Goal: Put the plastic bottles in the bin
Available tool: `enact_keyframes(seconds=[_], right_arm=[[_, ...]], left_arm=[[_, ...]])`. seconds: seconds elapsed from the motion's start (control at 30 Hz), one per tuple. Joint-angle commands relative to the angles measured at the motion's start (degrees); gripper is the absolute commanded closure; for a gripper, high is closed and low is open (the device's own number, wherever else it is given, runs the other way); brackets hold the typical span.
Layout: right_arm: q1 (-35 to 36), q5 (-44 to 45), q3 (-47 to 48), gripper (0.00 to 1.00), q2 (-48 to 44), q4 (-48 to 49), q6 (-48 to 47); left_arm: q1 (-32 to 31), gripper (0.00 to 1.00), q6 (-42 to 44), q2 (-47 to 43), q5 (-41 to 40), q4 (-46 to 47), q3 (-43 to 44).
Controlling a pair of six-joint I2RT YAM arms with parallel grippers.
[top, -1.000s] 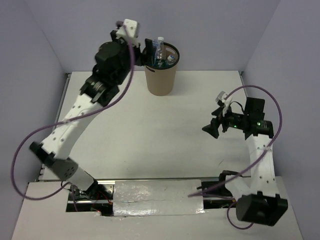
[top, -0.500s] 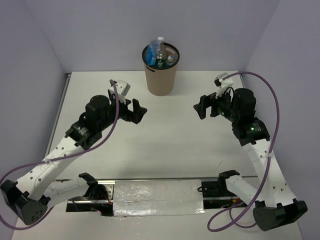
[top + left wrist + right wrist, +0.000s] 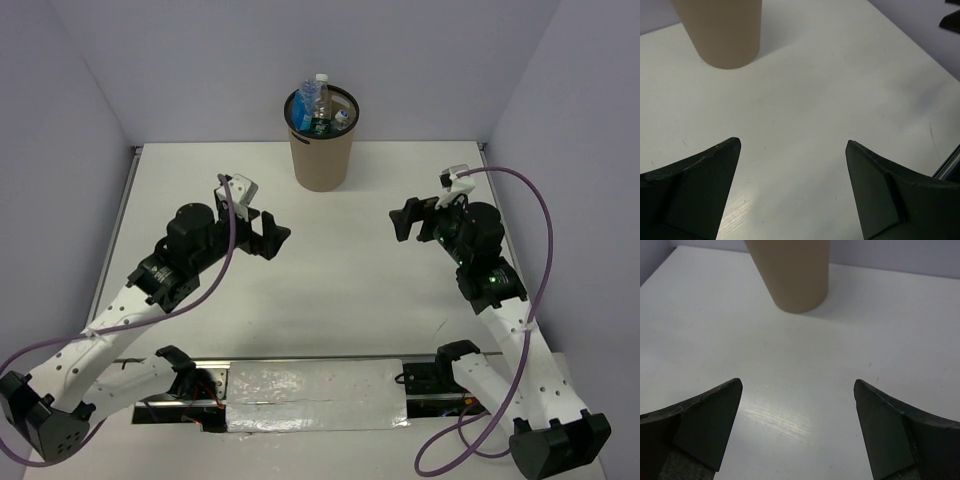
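The tan bin (image 3: 320, 150) stands at the far middle of the table. Several clear plastic bottles (image 3: 317, 103) with blue labels stick up out of it, one white cap highest. The bin's lower wall shows in the left wrist view (image 3: 722, 32) and the right wrist view (image 3: 792, 272). My left gripper (image 3: 274, 229) is open and empty, above the table left of centre, pointing to the right. My right gripper (image 3: 404, 219) is open and empty, right of centre. Both sets of jaws stand wide apart over bare table.
The white table (image 3: 330, 270) has purple walls at the back and both sides. A taped strip (image 3: 315, 395) lies along the near edge between the arm bases. The tip of the right gripper shows at the top right of the left wrist view (image 3: 951, 20).
One second ago my left gripper was at the bin's rim; it has pulled back and down to left of centre. My right arm has swung so its gripper faces the bin.
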Motion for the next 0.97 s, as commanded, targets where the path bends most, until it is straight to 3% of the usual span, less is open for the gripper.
enact_keyframes(seconds=[0.0,0.93], right_arm=[[0.61,4.2,-1.66,0.0,-3.35,7.34,-0.36],[0.61,6.58,-2.03,0.0,-4.06,7.17,1.05]], left_arm=[[0.32,0.01,1.48,2.19,2.08,-0.16,1.23],[0.32,0.0,2.27,2.55,2.0,-0.86,1.32]])
